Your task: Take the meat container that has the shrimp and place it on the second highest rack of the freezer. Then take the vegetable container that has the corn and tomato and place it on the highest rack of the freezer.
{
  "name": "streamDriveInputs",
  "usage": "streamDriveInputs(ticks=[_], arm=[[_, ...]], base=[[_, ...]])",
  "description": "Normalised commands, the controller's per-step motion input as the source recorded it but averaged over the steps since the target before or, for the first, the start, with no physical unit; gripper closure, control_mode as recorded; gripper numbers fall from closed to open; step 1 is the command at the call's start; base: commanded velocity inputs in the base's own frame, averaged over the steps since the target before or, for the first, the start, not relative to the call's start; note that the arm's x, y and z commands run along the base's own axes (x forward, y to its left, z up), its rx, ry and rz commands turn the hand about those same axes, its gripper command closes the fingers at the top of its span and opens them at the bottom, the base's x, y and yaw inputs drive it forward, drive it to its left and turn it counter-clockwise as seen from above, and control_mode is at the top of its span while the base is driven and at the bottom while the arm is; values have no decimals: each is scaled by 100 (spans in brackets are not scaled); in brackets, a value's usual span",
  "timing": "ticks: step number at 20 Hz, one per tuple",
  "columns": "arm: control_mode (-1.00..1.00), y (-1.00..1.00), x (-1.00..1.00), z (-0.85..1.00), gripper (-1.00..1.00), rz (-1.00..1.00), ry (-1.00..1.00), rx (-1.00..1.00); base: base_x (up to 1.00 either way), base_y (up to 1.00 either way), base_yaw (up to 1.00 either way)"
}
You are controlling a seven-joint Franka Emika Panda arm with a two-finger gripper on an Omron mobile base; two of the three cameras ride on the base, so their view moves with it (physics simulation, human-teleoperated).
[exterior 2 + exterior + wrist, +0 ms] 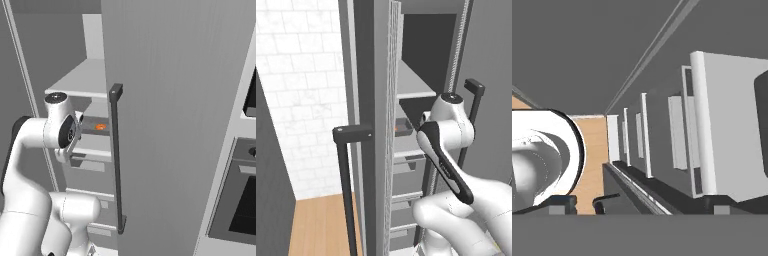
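Gripper [641,204] jaws stand wide with nothing between them. In the hand view it points down the freezer's [373,75] front, along the drawers [727,130] toward the wood floor [594,145].

Going left to right in the left base view:
- The open door's dark handle [348,190] comes first.
- Next is the door edge.
- Then come the shelves, with the meat container [404,128] on the shelf just under the top rack [416,85].
- The shrimp [394,129] shows as an orange speck at the container's near left corner.
- The arm's wrist stands in front of the container, to its right.

In the right base view the same container [91,125] lies just right of the wrist and deeper in the cabinet, with the shrimp [101,127] on its right half. Right of that are the other door's handle [117,160] and the black oven [245,200].

The relation that matters is this: the container lies above and behind the downward-pointing fingers, apart from them, and seems already placed. Its long axis looks to run across the shelf, but too little of it shows to be sure. My judgement is that the next move is to back out for the vegetable container.

No brand, label or writing can be read anywhere.
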Motion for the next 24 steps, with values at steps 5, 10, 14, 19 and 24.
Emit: streamDriveInputs(ticks=[5, 10, 14, 19, 24], arm=[[-100, 0, -55, 20, -100, 0, 13, -4], [-100, -1, -61, 14, -100, 0, 11, -2], [-100, -4, -46, 1, -100, 0, 0, 0], [-100, -13, -26, 14, -100, 0, -10, 0], [-100, -1, -1, 21, -100, 0, 0, 0]], base=[[0, 0, 0], [0, 0, 0], [0, 0, 0], [0, 0, 0], [0, 0, 0]])
